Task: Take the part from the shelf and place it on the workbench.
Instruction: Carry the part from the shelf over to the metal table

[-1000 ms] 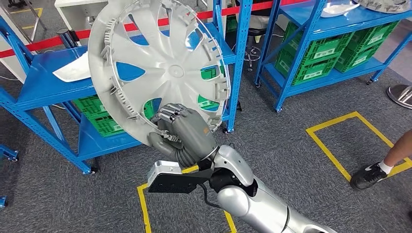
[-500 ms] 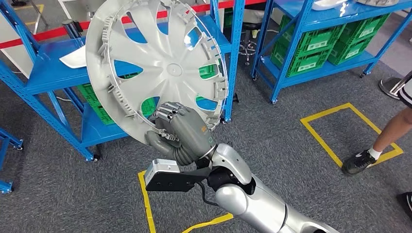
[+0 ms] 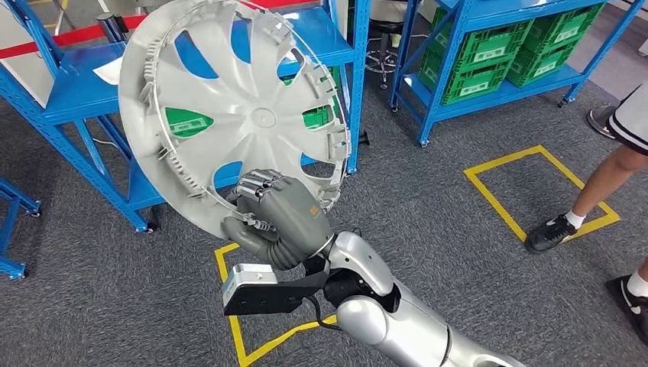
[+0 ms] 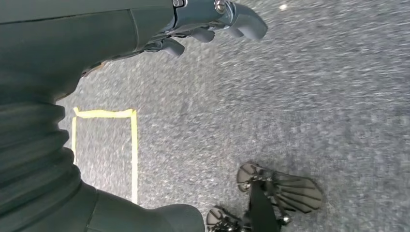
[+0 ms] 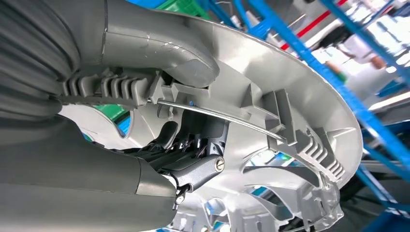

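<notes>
The part is a large silver-grey wheel cover [image 3: 229, 115], held up on edge in front of the blue shelf with its ribbed inner side toward me. My right hand [image 3: 279, 218] grips its lower rim, thumb on one face and fingers on the other. In the right wrist view the thumb [image 5: 159, 48] presses on the rim of the wheel cover [image 5: 309, 106] beside its clips and wire ring. My left hand [image 4: 203, 24] hangs over grey carpet, fingers loosely apart and holding nothing.
Blue steel shelves [image 3: 69, 99] stand behind the cover, a second rack at back right holds green crates [image 3: 489, 57]. Yellow tape squares [image 3: 535, 187] mark the carpet. A person's legs and shoe [image 3: 562, 229] are at the right. My own dark feet show below my left hand.
The whole picture has shifted, so the camera has moved; shelves slid up and left, and the person's legs came further in at right. My right hand keeps its grip on the wheel cover.
</notes>
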Robot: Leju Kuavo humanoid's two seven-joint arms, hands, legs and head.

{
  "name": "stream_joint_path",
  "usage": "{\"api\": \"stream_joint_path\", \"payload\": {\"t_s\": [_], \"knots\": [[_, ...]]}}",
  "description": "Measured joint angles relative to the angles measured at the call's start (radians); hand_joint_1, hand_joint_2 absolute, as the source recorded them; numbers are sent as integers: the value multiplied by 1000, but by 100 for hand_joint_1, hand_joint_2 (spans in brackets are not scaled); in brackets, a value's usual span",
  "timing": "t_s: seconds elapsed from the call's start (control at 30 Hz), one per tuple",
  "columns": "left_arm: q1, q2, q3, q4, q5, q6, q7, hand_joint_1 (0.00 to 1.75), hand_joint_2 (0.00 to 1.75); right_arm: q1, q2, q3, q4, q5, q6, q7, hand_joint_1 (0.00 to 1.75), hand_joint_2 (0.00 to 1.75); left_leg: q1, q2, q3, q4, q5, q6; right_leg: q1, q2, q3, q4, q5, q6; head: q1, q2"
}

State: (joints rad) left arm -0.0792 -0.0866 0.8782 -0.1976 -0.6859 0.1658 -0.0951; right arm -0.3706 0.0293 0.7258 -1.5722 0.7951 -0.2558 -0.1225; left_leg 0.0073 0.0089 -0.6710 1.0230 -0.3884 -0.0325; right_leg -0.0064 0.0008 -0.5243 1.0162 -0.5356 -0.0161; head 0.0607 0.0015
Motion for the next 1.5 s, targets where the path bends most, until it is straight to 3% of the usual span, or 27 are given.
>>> {"api": "stream_joint_path", "payload": {"t_s": [0.07, 0.27, 0.37, 0.4, 0.5, 0.57, 0.6, 0.67, 0.73, 0.77, 0.8, 0.87, 0.93, 0.97, 1.0, 1.07, 1.1, 1.13, 1.2, 1.23, 1.27, 1.3, 1.33, 1.4, 1.47, 1.5], "knots": [[5, 0, 5, 0, 3, 3, -1, 0, 175, -7, 5, 5, 4, -2, 4, -3, 175, 175, 3, -3, -7, 4, -10, -7, -2, -5, -8, -4, 13, -12, 0, 0], [7, 0, 6, 0, 3, 4, -1, 0, 175, -10, 7, 6, 5, -3, 4, -3, 175, 175, 3, -4, -12, 14, -28, -9, -2, -6, -12, -4, 17, -15, -2, 0], [10, -1, 9, 2, 1, 4, -2, 0, 175, -20, 13, 9, 11, -7, 3, -3, 175, 175, 4, -5, -45, 191, -151, -19, 2, -9, -56, -3, 52, -22, -6, 0], [9, 0, 10, 2, -4, 4, -6, 0, 175, -23, 14, 10, 13, -10, 1, -1, 175, 175, 2, -7, 7, 177, -175, -13, 5, -10, -84, -2, 76, -20, -7, 0], [7, 1, 10, 2, -21, 5, -18, 0, 175, -19, 13, 8, 12, -16, -13, 6, 175, 175, -13, -13, 187, -39, -146, 15, 7, -13, -131, -7, 133, -2, -6, 0], [8, 0, 10, 3, -26, 6, -17, 0, 175, -14, 8, 7, 10, -13, -18, 11, 175, 175, -12, -9, 177, -49, -130, 26, 6, -11, -136, -10, 141, 9, -7, 0], [8, 0, 10, 3, -28, 6, -15, 0, 175, -13, 5, 6, 10, -11, -18, 12, 175, 175, -9, -6, 171, -53, -120, 34, 6, -8, -142, 2, 124, 15, -6, 0], [7, -2, 10, 4, -32, 6, -9, 0, 175, -11, -6, 4, 10, -9, -18, 14, 175, 175, -5, -1, 151, -55, -98, 46, 4, -4, -174, 94, 37, 28, -4, 0], [6, -4, 10, 4, -36, 6, -4, 0, 175, -10, -14, 3, 11, -9, -19, 15, 175, 175, -4, 1, 120, -48, -80, 49, 1, -3, -211, 235, -47, 35, -2, 0], [6, -5, 10, 4, -38, 4, -1, 0, 175, -9, -18, 2, 12, -9, -19, 15, 175, 175, -3, 2, 104, -43, -71, 48, 0, -3, -215, 280, -57, 38, -3, 0], [5, -6, 10, 4, -40, 3, 0, 0, 175, -9, -21, 1, 12, -8, -20, 15, 175, 175, -2, 3, 88, -38, -62, 46, -2, -3, -204, 293, -46, 40, -3, 0], [3, -8, 10, 4, -44, 0, 3, 0, 175, -9, -24, 0, 13, -8, -25, 16, 175, 175, 1, 4, 56, -23, -49, 39, -6, -3, -128, 217, 2, 43, -2, 0], [-1, -8, 9, 3, -49, -2, 6, 0, 175, -10, -26, -1, 12, -8, -32, 17, 175, 175, 1, 3, 30, -4, -39, 28, -6, -1, -31, 80, 5, 40, -1, 0], [-3, -7, 9, 3, -51, -2, 8, 0, 175, -10, -27, -1, 12, -8, -35, 17, 175, 175, 0, 2, 21, 3, -33, 21, -6, 0, -3, 33, -5, 34, 0, 0], [-5, -7, 9, 3, -53, -2, 10, 0, 175, -9, -27, -2, 12, -8, -36, 17, 175, 175, 0, 2, 14, 6, -25, 15, -3, 2, 7, 11, -15, 25, 1, 0], [-8, -6, 9, 3, -54, -3, 12, 0, 175, -7, -29, -2, 12, -7, -36, 17, 175, 175, 2, 1, 7, 6, -16, 1, -2, 0, -6, 8, -5, 5, 0, 0], [-8, -6, 9, 3, -54, -4, 13, 0, 175, -7, -30, -2, 13, -7, -36, 17, 175, 175, 4, 1, 1, 16, -31, -5, -2, -1, -14, 9, 5, -5, 0, 0], [-8, -6, 9, 4, -54, -5, 14, 0, 175, -7, -30, -2, 13, -7, -36, 17, 175, 175, 5, 0, -10, 43, -65, -10, -3, -3, -24, 7, 16, -13, -2, 0], [-9, -6, 9, 4, -56, -8, 14, 0, 175, -7, -31, -2, 13, -7, -36, 17, 175, 175, 6, -2, -39, 153, -164, -17, -2, -4, -49, 8, 38, -23, -4, 0], [-10, -6, 9, 4, -57, -9, 14, 0, 175, -7, -31, -2, 14, -6, -36, 17, 175, 175, 7, -3, -51, 218, -202, -19, -1, -4, -64, 9, 50, -24, -5, 0], [-11, -6, 9, 4, -58, -10, 14, 0, 175, -7, -32, -2, 16, -6, -36, 17, 175, 175, 6, -3, -54, 268, -216, -19, 2, -4, -79, 10, 61, -24, -4, 0], [-12, -6, 9, 4, -58, -10, 14, 0, 175, -7, -33, -2, 18, -6, -37, 17, 175, 175, 6, -4, -44, 291, -207, -16, 4, -4, -94, 11, 73, -24, -5, 0], [-13, -6, 9, 4, -59, -10, 14, 0, 175, -7, -34, -2, 19, -5, -38, 18, 175, 175, 4, -4, -17, 279, -182, -11, 6, -4, -109, 12, 84, -23, -5, 0], [-16, -4, 8, 3, -61, -12, 14, 0, 175, -7, -35, -2, 21, -4, -44, 21, 175, 175, -2, -6, 84, 164, -145, 7, 10, -3, -135, 14, 107, -20, -4, 0], [-21, -2, 8, 2, -65, -16, 14, 0, 175, -7, -35, -3, 21, 0, -52, 27, 175, 175, -11, -9, 185, 19, -163, 21, 11, -5, -149, 12, 129, -13, -3, 0], [-23, -1, 8, 1, -67, -17, 14, 0, 175, -7, -35, -3, 21, 2, -55, 30, 175, 175, -16, -10, 207, -23, -174, 25, 9, -7, -152, 9, 140, -8, -4, 0]]}}
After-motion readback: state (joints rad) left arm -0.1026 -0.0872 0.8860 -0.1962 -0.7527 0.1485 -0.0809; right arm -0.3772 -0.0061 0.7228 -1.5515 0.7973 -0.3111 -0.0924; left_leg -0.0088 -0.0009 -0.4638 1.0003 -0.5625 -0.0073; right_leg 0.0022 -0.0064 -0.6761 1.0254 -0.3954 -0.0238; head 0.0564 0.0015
